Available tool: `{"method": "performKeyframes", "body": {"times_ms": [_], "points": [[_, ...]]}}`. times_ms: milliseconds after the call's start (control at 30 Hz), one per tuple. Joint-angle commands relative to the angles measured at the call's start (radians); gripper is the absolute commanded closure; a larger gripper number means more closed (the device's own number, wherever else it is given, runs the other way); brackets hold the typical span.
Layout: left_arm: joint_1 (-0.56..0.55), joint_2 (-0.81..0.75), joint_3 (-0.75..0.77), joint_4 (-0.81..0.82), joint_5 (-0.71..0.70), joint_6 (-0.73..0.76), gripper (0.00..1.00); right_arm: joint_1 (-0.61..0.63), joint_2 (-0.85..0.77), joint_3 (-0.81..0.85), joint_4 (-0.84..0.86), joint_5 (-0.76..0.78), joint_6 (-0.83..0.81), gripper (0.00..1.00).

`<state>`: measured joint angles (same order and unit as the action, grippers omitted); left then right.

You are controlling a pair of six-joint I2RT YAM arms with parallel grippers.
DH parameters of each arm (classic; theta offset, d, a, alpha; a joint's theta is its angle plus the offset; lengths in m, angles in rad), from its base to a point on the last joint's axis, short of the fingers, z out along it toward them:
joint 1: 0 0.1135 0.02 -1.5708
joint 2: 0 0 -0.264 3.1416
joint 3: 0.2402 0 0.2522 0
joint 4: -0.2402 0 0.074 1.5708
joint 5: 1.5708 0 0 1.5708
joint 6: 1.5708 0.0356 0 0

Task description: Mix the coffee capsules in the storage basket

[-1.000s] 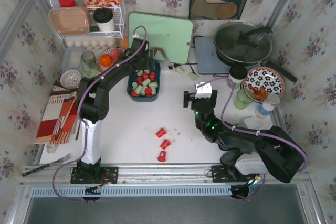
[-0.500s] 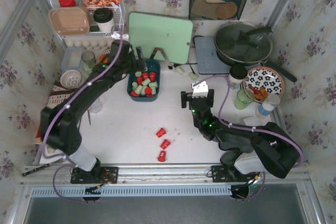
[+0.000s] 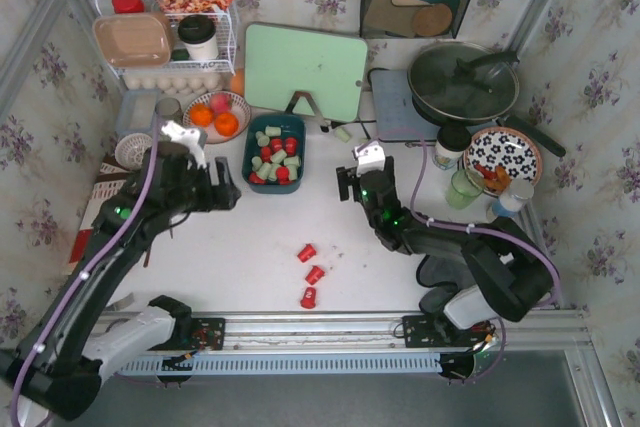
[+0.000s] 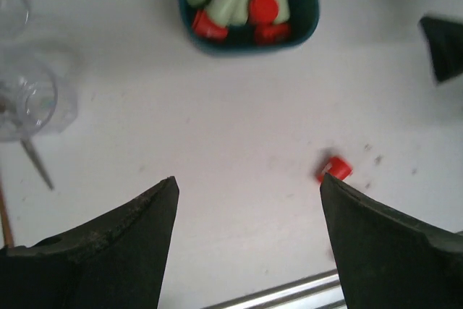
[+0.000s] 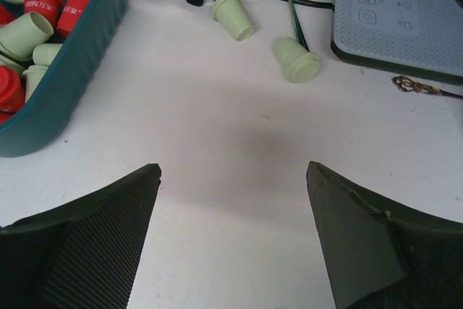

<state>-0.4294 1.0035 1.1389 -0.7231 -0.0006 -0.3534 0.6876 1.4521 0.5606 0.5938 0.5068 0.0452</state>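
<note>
Though low-walled, basket (image 3: 274,188) full of capsules (image 3: 276,155)

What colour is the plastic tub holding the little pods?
The rectangular plastic tub is dark teal, clearest in the right wrist view.

You've got the dark teal storage basket (image 3: 247,157) upright on the table, w/ red + pale green coffee capsules (image 3: 275,152) jumbled inside, most on their sides. 3 red capsules (image 3: 315,275) lie loose toward the near edge. 2 green capsules (image 5: 233,16) lie tipped over, just right of the basket.
</note>
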Motion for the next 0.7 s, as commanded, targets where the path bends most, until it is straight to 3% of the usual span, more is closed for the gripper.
{"method": "performKeyframes", "body": {"times_ms": [0,133,333,433,667], "points": [[0.002,-0.141,-0.146,-0.106,-0.002,0.098,0.19,-0.040,0.057,0.059,-0.020,-0.104,-0.029,0.10],[0.001,-0.266,-0.267,-0.088,-0.025,0.123,0.19,-0.101,0.132,0.162,-0.102,-0.129,-0.008,0.11],[0.049,-0.295,-0.239,-0.082,0.018,0.126,0.18,-0.258,0.305,0.407,-0.300,-0.227,0.024,0.16],[0.058,-0.299,-0.236,-0.094,0.023,0.121,0.18,-0.297,0.415,0.558,-0.409,-0.238,-0.017,0.21],[0.058,-0.333,-0.238,-0.087,0.070,0.117,0.18,-0.318,0.609,0.804,-0.554,-0.211,-0.160,0.24]]}}
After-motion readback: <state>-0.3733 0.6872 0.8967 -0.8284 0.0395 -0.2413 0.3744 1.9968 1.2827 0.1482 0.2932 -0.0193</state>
